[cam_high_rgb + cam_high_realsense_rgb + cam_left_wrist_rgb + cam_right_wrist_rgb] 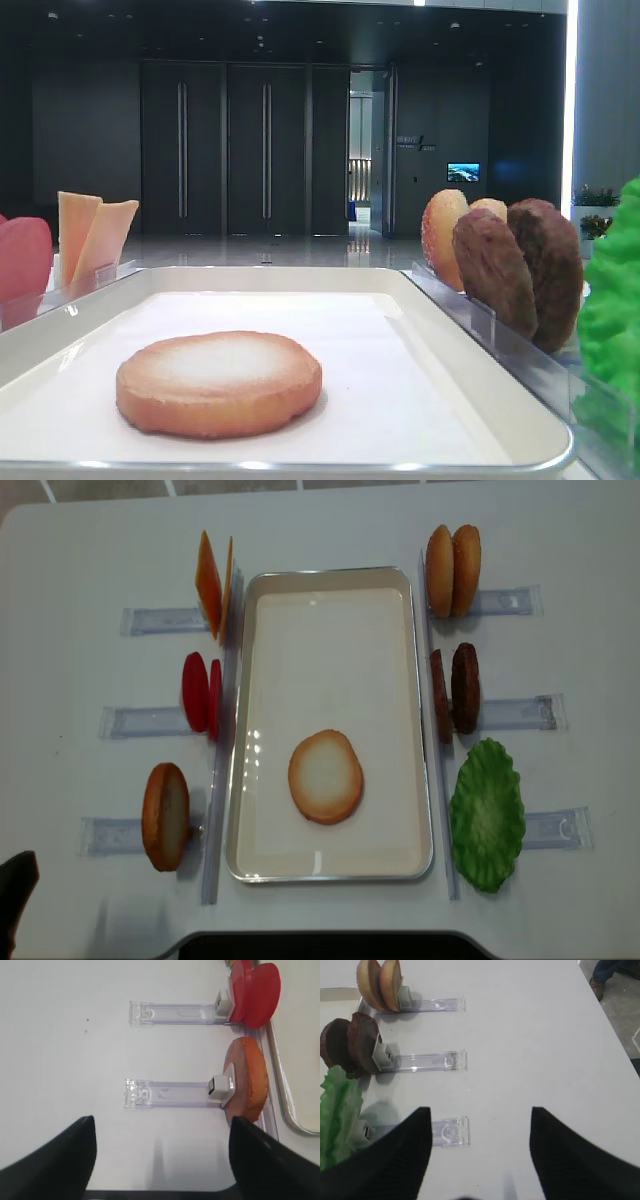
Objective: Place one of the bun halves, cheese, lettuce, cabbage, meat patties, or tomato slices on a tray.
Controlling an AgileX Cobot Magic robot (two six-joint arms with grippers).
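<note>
A white tray [330, 630] lies mid-table with one bun half [325, 776] flat on its liner. Upright in holders on the left are cheese [213, 583], tomato slices [202, 692] and another bun half [166, 816]. On the right stand two bun halves [452, 570], meat patties [455, 688] and lettuce [487, 813]. My left gripper [161, 1120] hovers open and empty over bare table, left of the standing bun half [247, 1080]. My right gripper [479, 1110] is open and empty, to the right of the lettuce [337, 1110].
Clear plastic holder rails [515, 713] stick out from both long sides of the tray. One rail end [449, 1132] lies just beside my right gripper's left finger. The tray rim [282, 1095] runs close to the standing bun.
</note>
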